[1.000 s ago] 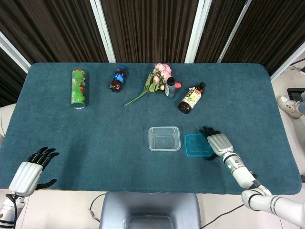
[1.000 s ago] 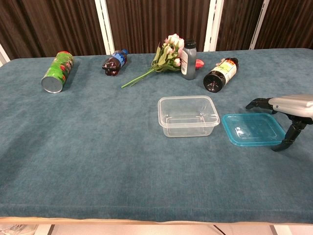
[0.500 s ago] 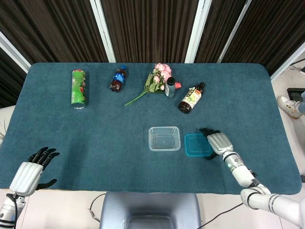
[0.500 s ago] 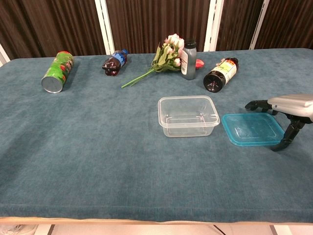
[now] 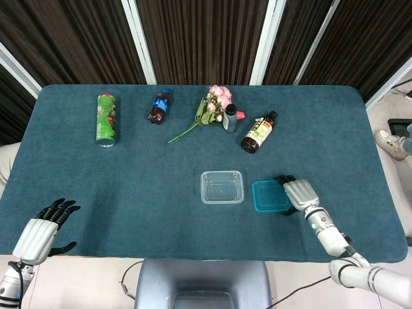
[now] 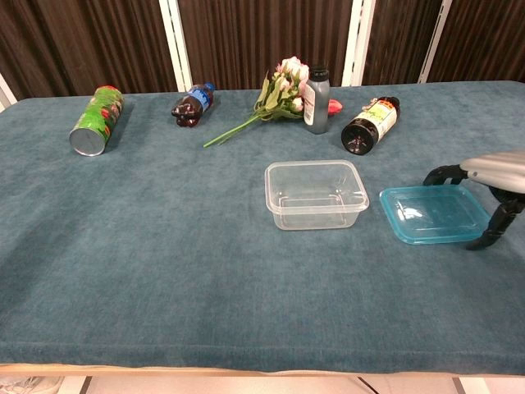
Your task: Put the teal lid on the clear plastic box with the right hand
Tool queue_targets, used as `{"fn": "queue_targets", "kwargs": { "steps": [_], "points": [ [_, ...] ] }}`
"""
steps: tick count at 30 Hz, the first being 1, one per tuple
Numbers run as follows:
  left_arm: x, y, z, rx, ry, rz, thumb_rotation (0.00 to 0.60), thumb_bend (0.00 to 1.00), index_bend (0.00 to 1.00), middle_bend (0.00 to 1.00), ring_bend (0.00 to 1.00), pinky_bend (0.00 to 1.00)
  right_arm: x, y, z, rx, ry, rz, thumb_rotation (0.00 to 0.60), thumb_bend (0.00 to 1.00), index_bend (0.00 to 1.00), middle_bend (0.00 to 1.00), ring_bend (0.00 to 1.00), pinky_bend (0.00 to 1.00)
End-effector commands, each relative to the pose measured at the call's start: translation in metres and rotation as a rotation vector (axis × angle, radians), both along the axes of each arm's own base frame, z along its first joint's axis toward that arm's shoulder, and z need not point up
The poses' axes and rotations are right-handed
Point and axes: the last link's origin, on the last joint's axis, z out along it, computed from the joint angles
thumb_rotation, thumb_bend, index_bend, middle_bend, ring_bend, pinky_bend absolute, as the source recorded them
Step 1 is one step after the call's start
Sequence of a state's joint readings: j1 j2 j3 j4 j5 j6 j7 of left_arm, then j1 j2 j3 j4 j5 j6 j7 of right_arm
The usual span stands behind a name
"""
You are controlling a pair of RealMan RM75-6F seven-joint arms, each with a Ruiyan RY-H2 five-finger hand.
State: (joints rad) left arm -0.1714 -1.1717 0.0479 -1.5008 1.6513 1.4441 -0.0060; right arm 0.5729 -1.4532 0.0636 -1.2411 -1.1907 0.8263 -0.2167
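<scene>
The clear plastic box point(image 5: 222, 187) point(image 6: 316, 194) stands open on the teal cloth, a little right of the table's middle. Just to its right is the teal lid point(image 5: 269, 196) point(image 6: 431, 213), apart from the box and slightly tilted. My right hand point(image 5: 300, 192) point(image 6: 492, 172) grips the lid's right edge, with fingers over the far corner and the thumb at the near corner. At the table's near left corner my left hand point(image 5: 42, 228) hovers with fingers apart and nothing in it. The chest view does not show the left hand.
Along the back lie a green can point(image 5: 105, 120), a cola bottle point(image 5: 159, 106), a bunch of pink flowers point(image 5: 212, 108), a grey bottle point(image 5: 230, 118) and a dark sauce bottle point(image 5: 258, 132). The table's near edge point(image 6: 262, 368) runs close to the left hand.
The right hand has shifted slightly to the right and taken the teal lid with it. The lid now sits tilted and further from the box. The left hand has not moved.
</scene>
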Motion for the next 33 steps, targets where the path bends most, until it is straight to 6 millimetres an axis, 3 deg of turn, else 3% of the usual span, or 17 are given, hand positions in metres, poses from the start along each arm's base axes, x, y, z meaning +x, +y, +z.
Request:
{"fn": "queue_targets", "kwargs": {
  "steps": [1,10,16,22,33],
  "points": [
    [0.0,0.0,0.0,0.0,0.001,0.0,0.6,0.74,0.23,0.16,0.11,0.28,0.001,0.007,0.016,-0.043,-0.016,0.017,0.6,0.15,0.59,0.64,0.63,0.79],
    [0.001,0.0,-0.002,-0.005,0.007,-0.004,0.6,0.74,0.23,0.15,0.11,0.28,0.012,0.037,0.055,-0.13,-0.081,0.056,0.6,0.15,0.59,0.64,0.63,0.79],
    [0.002,0.001,-0.004,-0.011,0.009,-0.003,0.6,0.74,0.23,0.15,0.11,0.28,0.037,0.047,0.063,-0.171,-0.154,0.1,0.6,0.15,0.59,0.64,0.63,0.79],
    [0.002,0.001,-0.005,-0.015,0.011,-0.001,0.6,0.74,0.23,0.16,0.11,0.28,0.068,0.032,0.052,-0.192,-0.189,0.121,0.6,0.15,0.59,0.64,0.63,0.79],
    [0.001,0.0,-0.003,-0.017,0.009,0.004,0.6,0.74,0.23,0.15,0.11,0.28,0.123,0.003,0.009,-0.174,-0.223,0.114,0.6,0.15,0.58,0.64,0.63,0.79]
  ]
}}
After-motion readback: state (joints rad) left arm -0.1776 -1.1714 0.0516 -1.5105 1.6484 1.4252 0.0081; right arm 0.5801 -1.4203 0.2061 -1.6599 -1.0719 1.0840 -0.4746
